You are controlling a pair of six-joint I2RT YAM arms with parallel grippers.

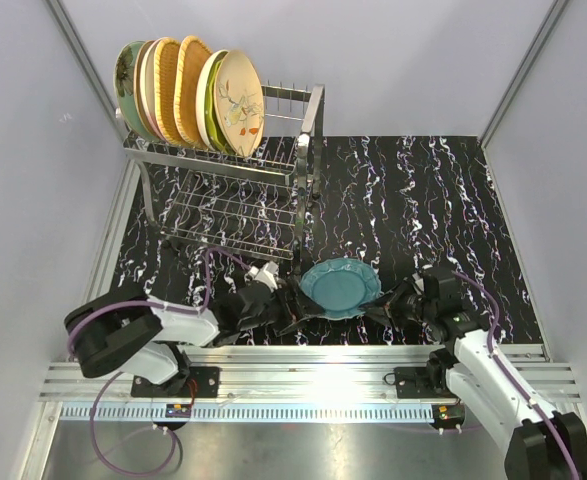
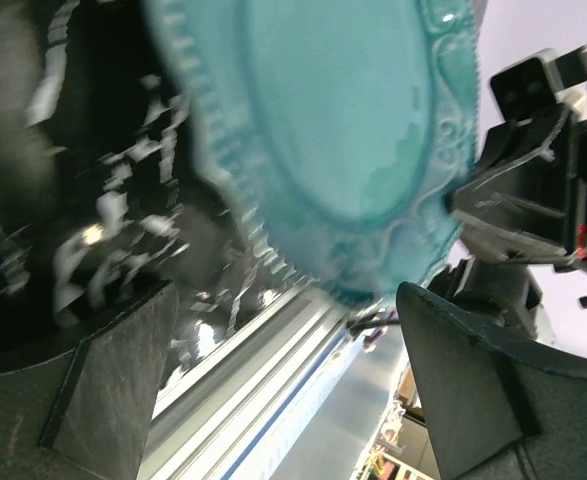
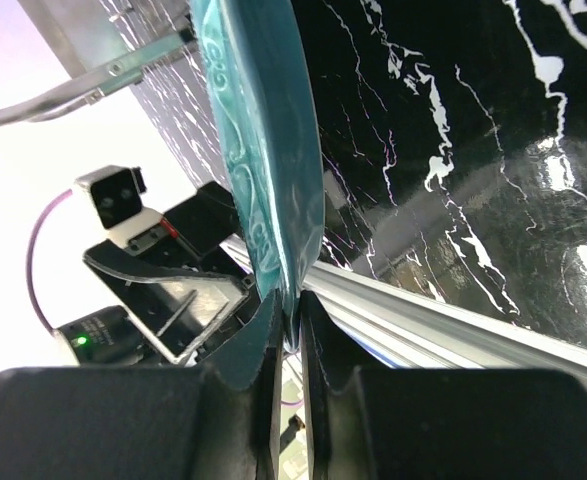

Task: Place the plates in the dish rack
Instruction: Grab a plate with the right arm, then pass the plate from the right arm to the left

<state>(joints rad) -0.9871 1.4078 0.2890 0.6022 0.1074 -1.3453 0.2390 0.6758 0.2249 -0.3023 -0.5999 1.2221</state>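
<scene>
One teal scalloped ceramic plate sits above the near edge of the black marbled mat, its rim pinched by the right gripper, with the left gripper spread wide and holding nothing just beside the opposite rim, and the silver wire dish rack close by.

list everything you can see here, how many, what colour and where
round teal glazed plate: one, teal, held near the front between the arms
orange woven wicker plates: two, orange, upright in the rack's top tier
other ceramic plates: about six, mint-green, pinkish, pale, beige floral, same tier
silver steel wire dish rack: one, silver, far left of tabletop
black white-veined tabletop: one, black, under everything
left arm's fingers: two, black, open either side of the teal plate's rim
right arm's fingers: two, black, shut on the teal plate's rim
</scene>
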